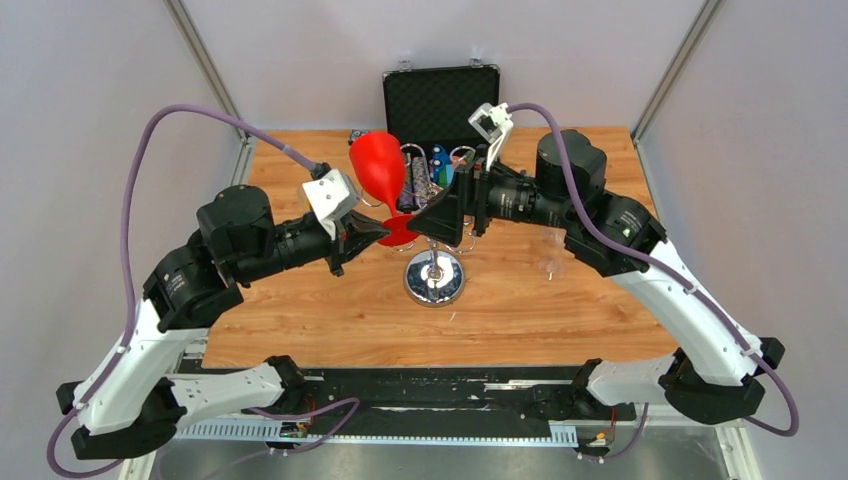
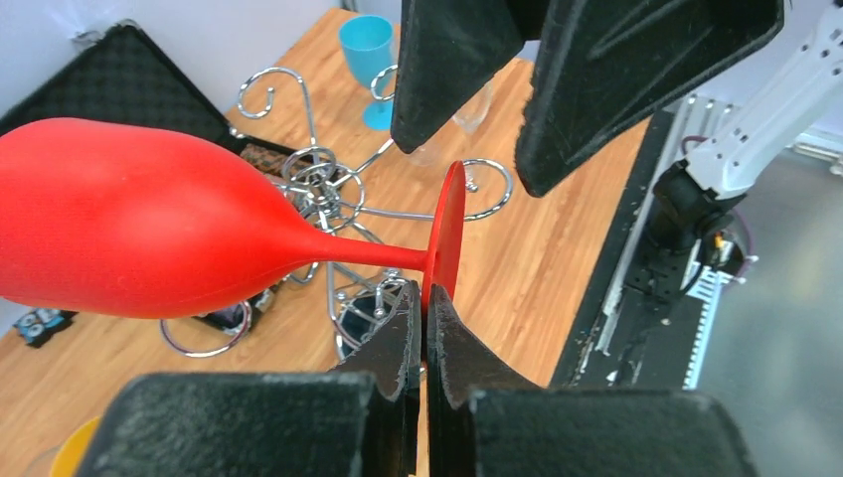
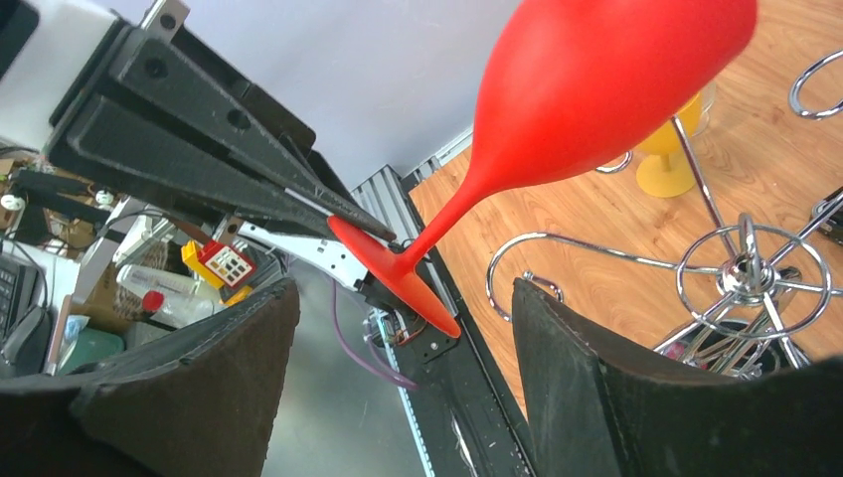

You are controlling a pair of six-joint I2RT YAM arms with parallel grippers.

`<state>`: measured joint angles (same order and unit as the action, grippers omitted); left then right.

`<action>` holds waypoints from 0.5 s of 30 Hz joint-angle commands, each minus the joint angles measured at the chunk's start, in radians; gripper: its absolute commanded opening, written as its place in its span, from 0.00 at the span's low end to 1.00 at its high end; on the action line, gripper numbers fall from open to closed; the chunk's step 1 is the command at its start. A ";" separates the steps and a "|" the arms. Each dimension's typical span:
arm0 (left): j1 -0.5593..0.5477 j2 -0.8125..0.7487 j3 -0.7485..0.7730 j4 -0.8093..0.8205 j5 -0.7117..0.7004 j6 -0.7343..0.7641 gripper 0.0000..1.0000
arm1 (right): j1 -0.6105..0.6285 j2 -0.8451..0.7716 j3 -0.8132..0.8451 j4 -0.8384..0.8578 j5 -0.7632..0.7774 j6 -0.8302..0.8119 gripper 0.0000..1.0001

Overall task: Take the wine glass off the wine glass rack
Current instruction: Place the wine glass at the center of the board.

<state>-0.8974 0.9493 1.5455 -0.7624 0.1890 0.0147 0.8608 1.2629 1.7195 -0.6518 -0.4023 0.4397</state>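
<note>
Matt red wine glass [image 1: 378, 165], shiny chrome wine glass rack [image 1: 434, 278], wood-grain table [image 1: 300, 310]

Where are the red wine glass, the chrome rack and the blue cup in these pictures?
red wine glass [image 2: 149, 234]: left wrist view, on its bowl.
chrome rack [image 1: 445, 290]: top external view, on its round mirrored base.
blue cup [image 2: 365, 50]: left wrist view, on its bowl.

Red wine glass [image 1: 378, 165] stands out against mirror-bright chrome wine glass rack [image 1: 433, 278]

The table [image 1: 300, 320] shows orange-brown wood grain, and the far case [image 1: 440, 95] is black with a dimpled lining. The left arm [image 1: 130, 350] and right arm [image 1: 690, 300] are white near their bases and black toward the wrists, with purple cables [image 1: 190, 115]. A blue cup [image 2: 366, 45] and a yellow cup [image 3: 668, 159] add colour.
</note>
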 commanded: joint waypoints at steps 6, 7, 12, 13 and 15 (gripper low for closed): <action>-0.021 -0.043 -0.064 0.080 -0.107 0.144 0.00 | 0.006 0.092 0.112 0.037 0.029 0.070 0.75; -0.020 -0.049 -0.067 0.082 -0.111 0.157 0.00 | 0.006 0.105 0.121 0.038 0.024 0.073 0.75; -0.020 -0.085 -0.102 0.116 -0.115 0.199 0.00 | 0.007 0.162 0.160 0.040 0.017 0.093 0.75; -0.021 -0.096 -0.104 0.118 -0.113 0.214 0.00 | 0.007 0.174 0.168 0.040 0.017 0.096 0.74; -0.021 -0.109 -0.109 0.124 -0.107 0.231 0.00 | 0.006 0.195 0.183 0.040 0.012 0.105 0.74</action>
<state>-0.9104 0.8806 1.4380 -0.7158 0.0875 0.1722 0.8616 1.4284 1.8366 -0.6491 -0.3843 0.5034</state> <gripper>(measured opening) 0.009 0.744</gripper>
